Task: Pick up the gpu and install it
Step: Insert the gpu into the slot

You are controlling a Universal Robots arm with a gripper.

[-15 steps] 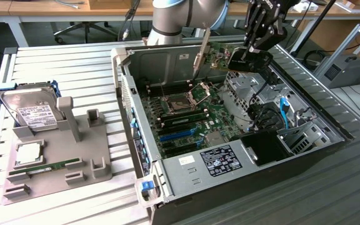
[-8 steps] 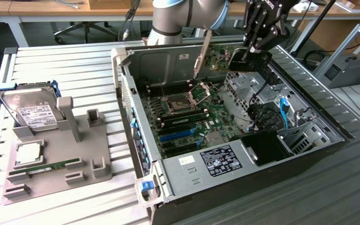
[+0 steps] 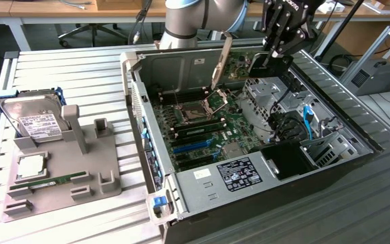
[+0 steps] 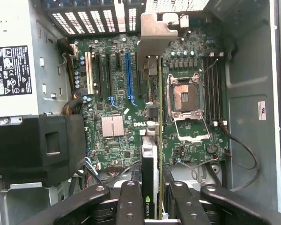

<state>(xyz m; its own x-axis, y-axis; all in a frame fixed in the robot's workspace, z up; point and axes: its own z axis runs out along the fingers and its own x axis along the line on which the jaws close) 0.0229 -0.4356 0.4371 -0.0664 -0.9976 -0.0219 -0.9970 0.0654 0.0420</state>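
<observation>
Fingers (image 4: pixel 131 202) of the gripper (image 4: pixel 152 208) pinched narrow on the gpu (image 4: pixel 149 159), one each side of the card. Card held on edge above the motherboard (image 4: pixel 107 96), not seated. Silver bracket (image 4: pixel 154 33) at the end nearest the vented rear grille (image 4: pixel 93 18) beyond the motherboard's edge.

Judgement on the step in hand, lining up over a slot:
- Keep the card's long edge parallel to the slots. Looks roughly parallel to the blue slot (image 4: pixel 129 75), sitting between it and the processor socket (image 4: pixel 185 96).
- Cannot tell which slot is directly underneath; card hides it.
- Keep the card square to the motherboard, no lean.
- Mind the bracket against the rear grille; likely first point of snag.
- Mind the loose black cables (image 4: pixel 243 150) at the motherboard's edge past the socket.
- Keep grip firm; thin card, could twist between the pads.

Writing:
- "DELL" in white on the motherboard, near its middle.
- Green logo on the card's top edge close to the fingers, possibly Nvidia, not certain.
- Black label (image 4: pixel 9 70) on the power supply (image 4: pixel 18 98) beside the motherboard: symbols and small print, unreadable.
- Label on the hard drive (image 3: pixel 36 119), well apart from the motherboard, outside the case: unreadable.
- White letters on the gripper body, cut off, not readable.
</observation>
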